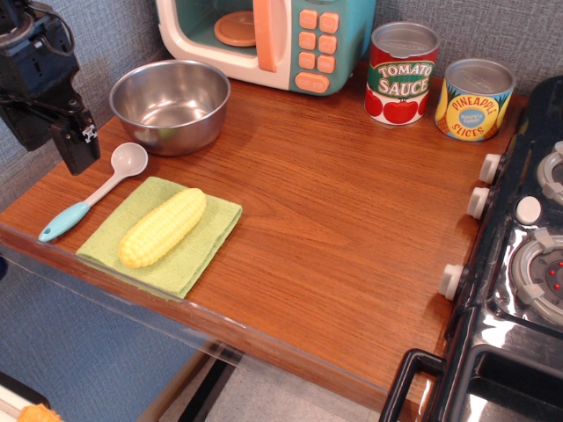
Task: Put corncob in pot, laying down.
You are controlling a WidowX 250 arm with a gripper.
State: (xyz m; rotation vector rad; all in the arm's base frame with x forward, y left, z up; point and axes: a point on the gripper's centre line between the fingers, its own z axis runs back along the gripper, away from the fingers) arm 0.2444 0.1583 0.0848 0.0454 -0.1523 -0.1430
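The yellow corncob lies on its side on a green cloth near the table's front left edge. The pot, a shiny steel bowl, stands empty behind it at the back left. My black gripper hangs at the far left, above the table edge, left of the pot and up-left of the corncob. It holds nothing. Its fingers overlap from this angle, so I cannot tell whether they are open or shut.
A spoon with a teal handle lies between the gripper and the cloth. A toy microwave stands at the back. A tomato sauce can and a pineapple can stand back right. A toy stove borders the right side.
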